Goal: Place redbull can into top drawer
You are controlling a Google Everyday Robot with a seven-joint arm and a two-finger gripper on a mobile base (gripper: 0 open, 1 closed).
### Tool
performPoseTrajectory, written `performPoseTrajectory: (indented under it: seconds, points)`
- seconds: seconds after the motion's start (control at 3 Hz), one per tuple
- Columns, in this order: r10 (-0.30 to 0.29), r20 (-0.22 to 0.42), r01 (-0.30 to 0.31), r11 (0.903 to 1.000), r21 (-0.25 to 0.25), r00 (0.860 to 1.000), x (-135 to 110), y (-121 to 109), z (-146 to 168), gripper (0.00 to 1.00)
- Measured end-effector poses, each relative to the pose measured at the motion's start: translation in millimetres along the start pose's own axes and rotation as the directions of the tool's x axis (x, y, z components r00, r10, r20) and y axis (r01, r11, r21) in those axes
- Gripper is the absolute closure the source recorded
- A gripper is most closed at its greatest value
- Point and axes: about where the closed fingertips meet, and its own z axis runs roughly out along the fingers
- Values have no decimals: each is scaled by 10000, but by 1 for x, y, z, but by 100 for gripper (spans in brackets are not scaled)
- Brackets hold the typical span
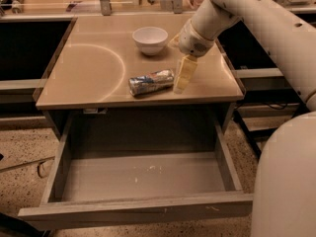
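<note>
Gripper (181, 78) open: we are hovering right of redbull can (151, 81); glancing contact risks rolling it away.

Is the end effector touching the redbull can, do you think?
Cannot tell. In the camera view the end effector hangs by one end of the redbull can; neither gap nor contact shows plainly.

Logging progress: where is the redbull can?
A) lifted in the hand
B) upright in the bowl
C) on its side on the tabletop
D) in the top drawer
C: the redbull can lies on its side on the tabletop, the hand is just right of it, and the open top drawer holds no can.
</note>
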Motion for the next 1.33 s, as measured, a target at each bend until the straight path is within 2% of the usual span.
performPoseTrajectory:
  seconds: [1.0,1.33]
  points:
    - [-211,177,223,9973,-694,9996,-6,1,23,0]
    - [-212,177,224,9973,-698,9996,-6,1,23,18]
